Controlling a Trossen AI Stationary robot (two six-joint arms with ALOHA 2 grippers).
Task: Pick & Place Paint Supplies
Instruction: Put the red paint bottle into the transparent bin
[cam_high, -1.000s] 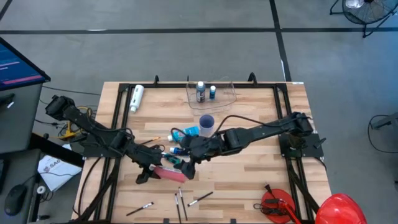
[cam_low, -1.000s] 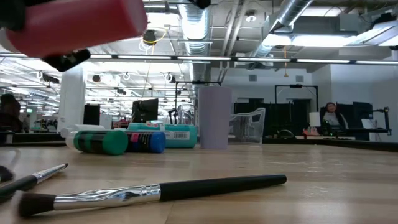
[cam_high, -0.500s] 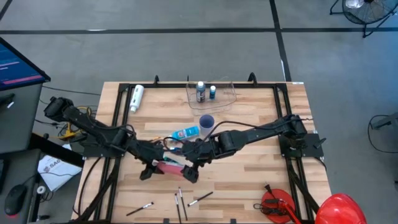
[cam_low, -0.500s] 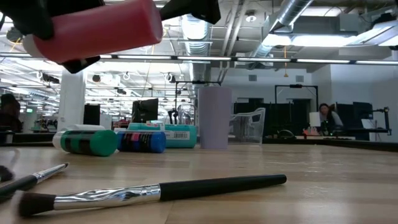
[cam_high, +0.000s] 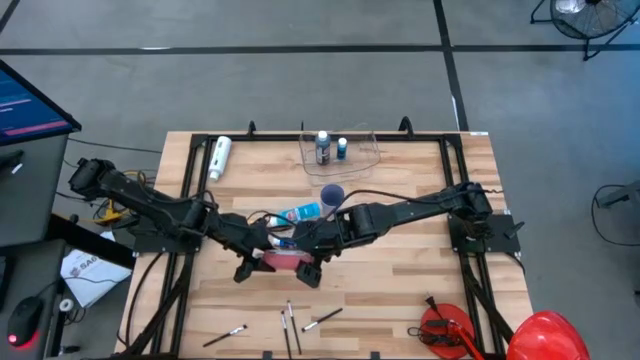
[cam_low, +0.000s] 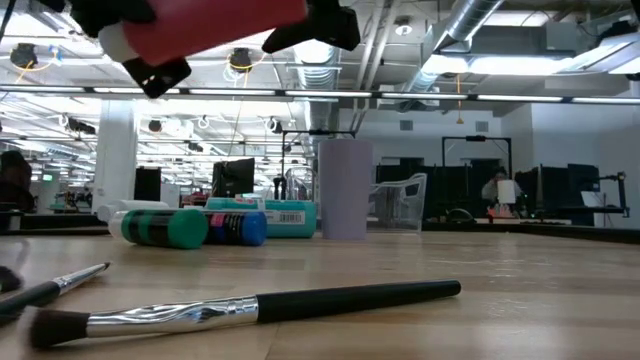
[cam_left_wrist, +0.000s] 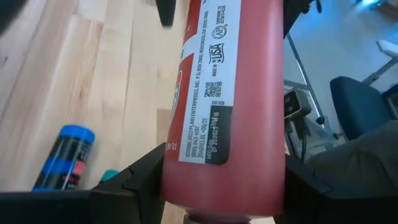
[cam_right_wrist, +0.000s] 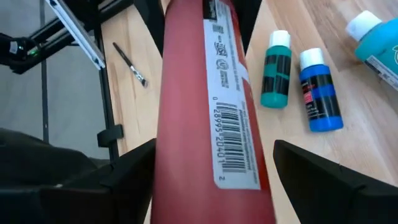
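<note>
A red paint tube (cam_high: 283, 258) with a white label hangs above the table's middle, between both grippers. My left gripper (cam_high: 250, 264) is shut on its left part, near the pale cap end (cam_low: 113, 40). My right gripper (cam_high: 311, 266) is open, with a finger on either side of the tube's right part (cam_right_wrist: 211, 143). Teal (cam_right_wrist: 275, 68) and blue (cam_right_wrist: 320, 90) bottles and a larger light blue bottle (cam_high: 300, 213) lie on their sides on the wood. Thin brushes (cam_high: 290, 322) lie near the near edge. My left gripper pinches the red tube (cam_left_wrist: 230, 124) between its two fingers (cam_left_wrist: 140, 180), which lie across the tube's width. The tube is lifted clear of the table and lies nearly level, its right end a little higher (cam_low: 270, 10). My right gripper: I cannot tell whether its fingers (cam_right_wrist: 134, 168) touch the tube.
A clear tub (cam_high: 365, 150) at the far edge holds two small bottles (cam_high: 322, 148). A blue-purple cup (cam_high: 332, 196) stands behind the grippers. A white bottle (cam_high: 219, 158) lies far left. A long brush (cam_low: 250, 307) lies close to the low camera. Red objects (cam_high: 445, 328) sit at the near right corner.
My left gripper has carried the red tube up and toward the table's right and far side, so it sits higher above the table. My right gripper has come down to the tube's right end.
</note>
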